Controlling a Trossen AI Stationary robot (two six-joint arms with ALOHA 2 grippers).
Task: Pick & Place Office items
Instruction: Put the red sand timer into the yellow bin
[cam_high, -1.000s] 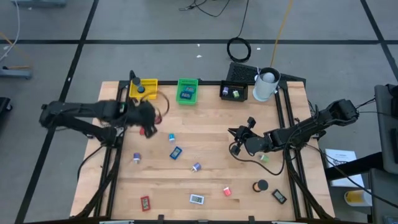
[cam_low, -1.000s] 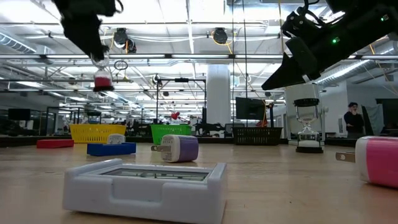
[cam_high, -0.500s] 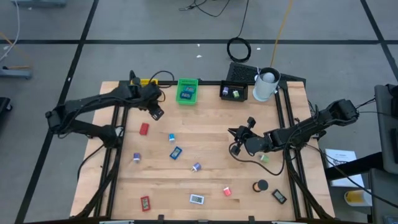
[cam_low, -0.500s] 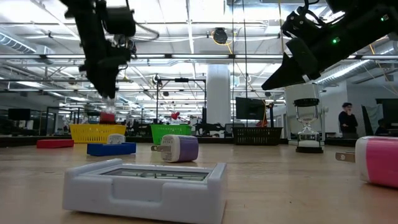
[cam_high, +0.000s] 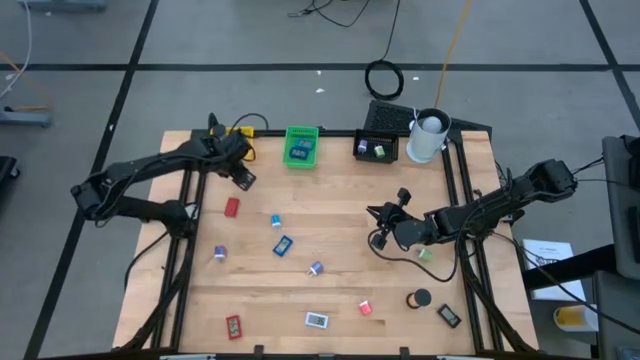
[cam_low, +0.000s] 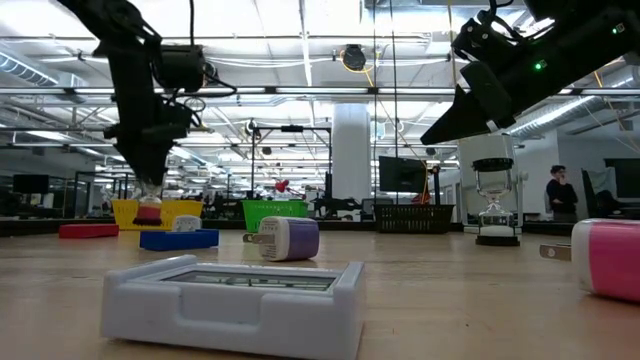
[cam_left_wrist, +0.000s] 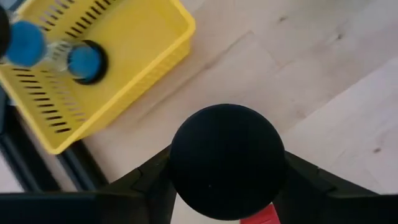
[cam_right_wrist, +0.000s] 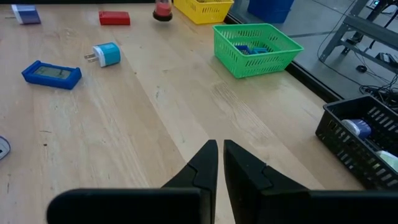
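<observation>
Near edge: white-framed piece (cam_high: 316, 320), red piece (cam_high: 233, 326), pink bit (cam_high: 366, 308), black roll (cam_high: 418, 298) unsorted. Mid-table: blue piece (cam_high: 283, 244), red block (cam_high: 232, 207); right gripper (cam_high: 378, 224) idle, fingers closed, empty. Far: left gripper (cam_high: 244, 178) holds a black-topped red item (cam_low: 148, 208) beside yellow tray (cam_left_wrist: 124, 56); earlier it was higher and nearer. Most sorting remains.

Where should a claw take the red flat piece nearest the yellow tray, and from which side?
From straight above, closing the claw across the two long edges of the red piece, at mid-length. It lies flat on the table, too low for a side approach, and its narrow width probably suits the jaws. Nothing touches it.
</observation>
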